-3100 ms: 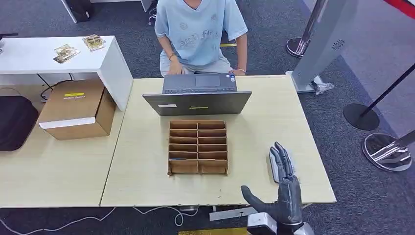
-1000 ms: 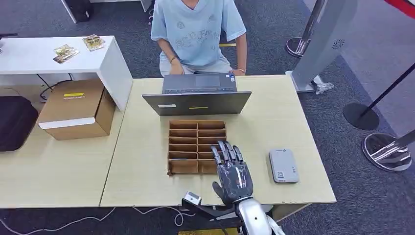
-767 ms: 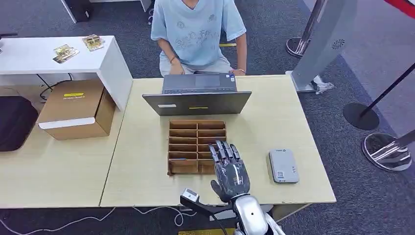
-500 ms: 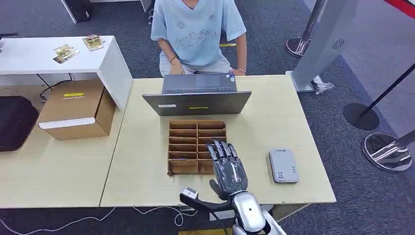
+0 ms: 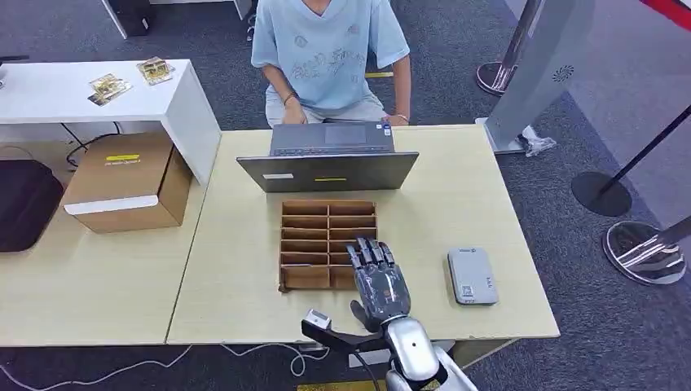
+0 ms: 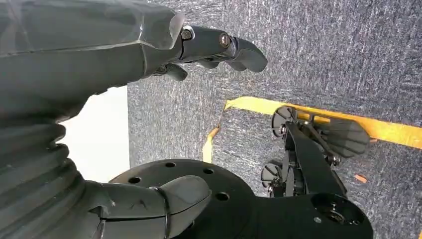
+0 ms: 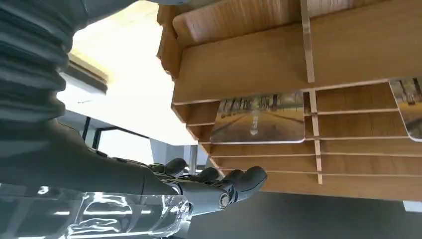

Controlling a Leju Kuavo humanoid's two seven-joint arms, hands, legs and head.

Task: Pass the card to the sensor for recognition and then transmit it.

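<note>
The wooden card rack (image 5: pixel 328 235) lies in the middle of the table. My right hand (image 5: pixel 376 281) hovers over its near right corner, fingers stretched toward the slots and holding nothing. In the right wrist view, a card with a road picture (image 7: pixel 259 118) stands in one slot. A second card (image 7: pixel 411 110) stands in the neighbouring slot. The fingertips (image 7: pixel 249 178) are a short way from the rack (image 7: pixel 348 59). The grey sensor (image 5: pixel 472 275) lies flat to the right of the rack. My left hand (image 6: pixel 89 59) hangs over the floor, fingers apart and holding nothing.
A laptop (image 5: pixel 328 159) stands behind the rack, and a person (image 5: pixel 330 53) sits at it across the table. A cardboard box (image 5: pixel 128 181) stands on the left table. A barrier post base (image 5: pixel 648 251) stands on the carpet at the right.
My right hand has moved left from beside the sensor to above the rack. Over the last second it has barely shifted, drifting slightly to the left.
</note>
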